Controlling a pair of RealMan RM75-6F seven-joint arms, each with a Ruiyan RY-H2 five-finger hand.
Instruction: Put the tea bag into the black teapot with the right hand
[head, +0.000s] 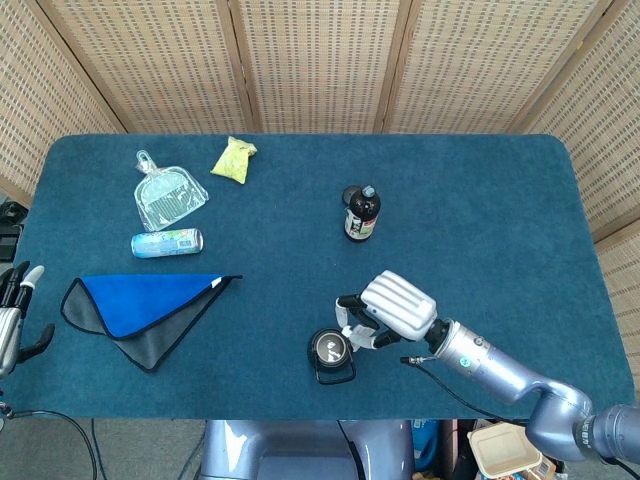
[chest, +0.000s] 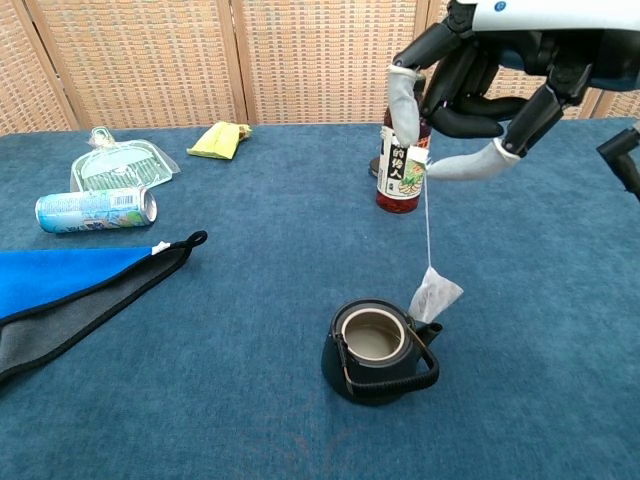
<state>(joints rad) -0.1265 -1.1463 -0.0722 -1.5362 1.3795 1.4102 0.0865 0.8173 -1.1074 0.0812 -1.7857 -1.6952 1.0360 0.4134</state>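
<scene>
On a blue-carpeted table (head: 480, 190), the robot's right hand (chest: 480, 75) hovered above a small black teapot (chest: 378, 353), which had no lid on. The hand pinched the paper tag of a tea bag (chest: 434, 297) between its thumb and a finger, the other fingers curled. The bag hung on its string just beside the teapot's open mouth, over the spout side and outside the pot. A dark drink bottle (chest: 401, 172) with a white label stood behind the teapot. Further left lay a blue and grey cloth (head: 140, 310), a drink can (head: 167, 242) on its side, a clear plastic dustpan (head: 168, 196) and a yellow packet (head: 234, 159). The left hand (head: 12, 318) showed at the table's left edge, holding nothing, fingers apart.
</scene>
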